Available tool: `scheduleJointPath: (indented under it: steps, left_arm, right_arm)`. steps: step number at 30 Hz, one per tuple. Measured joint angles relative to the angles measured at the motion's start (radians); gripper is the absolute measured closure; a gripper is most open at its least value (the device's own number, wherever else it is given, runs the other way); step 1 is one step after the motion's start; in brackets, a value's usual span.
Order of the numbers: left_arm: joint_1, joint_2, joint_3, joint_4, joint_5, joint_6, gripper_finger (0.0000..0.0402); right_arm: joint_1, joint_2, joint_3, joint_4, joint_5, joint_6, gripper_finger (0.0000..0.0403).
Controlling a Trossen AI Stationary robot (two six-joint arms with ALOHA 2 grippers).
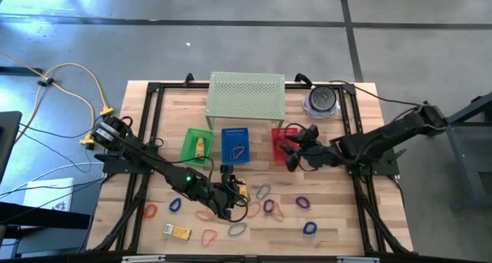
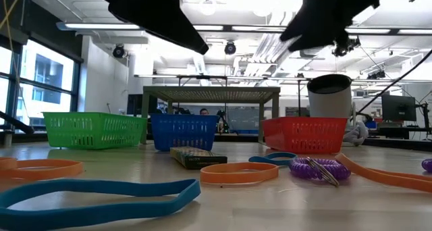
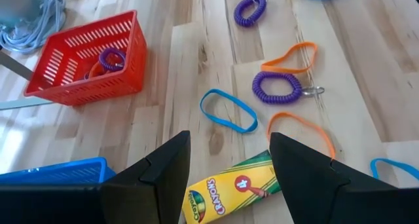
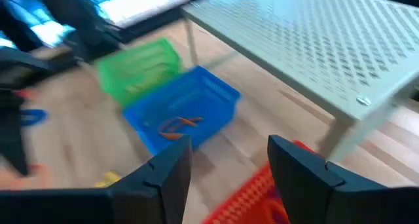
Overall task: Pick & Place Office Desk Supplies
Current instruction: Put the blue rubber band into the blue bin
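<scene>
While the left claw [image 3: 226,168] gapes wide, the yellow crayon packet [image 3: 232,191] lies on the worktop below its fingers.

The left arm reaches from the worktop's left edge toward the front middle, its left gripper [image 3: 226,168] raised over the worktop — jaws spread apart. The right arm stretches in from the right side toward the centre; its right gripper [image 4: 226,168] hangs raised — jaws likewise parted.
</scene>
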Motion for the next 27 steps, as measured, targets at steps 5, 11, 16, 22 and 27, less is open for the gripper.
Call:
scheduleJointPath:
  steps: [5,11,16,22,27]
  left_arm:
    - [0.0,0.0,0.0,0.0,0.0,-0.012,0.0201]
    - [0.0,0.0,0.0,0.003,-0.001,-0.037,0.0201]
    - [0.0,0.0,0.0,0.008,-0.002,-0.05,0.0201]
    - [0.0,0.0,0.0,0.011,-0.002,-0.055,0.0201]
    - [-0.006,-0.018,0.0,-0.03,-0.002,-0.068,0.0201]
  right_arm:
    - [0.083,-0.034,0.0,0.009,0.0,-0.016,0.0217]
    - [0.163,-0.031,-0.001,-0.007,-0.083,-0.073,0.0215]
    - [0.202,-0.01,-0.001,0.015,-0.206,-0.1,0.0218]
    - [0.228,0.052,0.0,0.042,-0.235,-0.15,0.0219]
    - [0.226,0.107,0.0,0.15,-0.235,-0.261,0.0219]
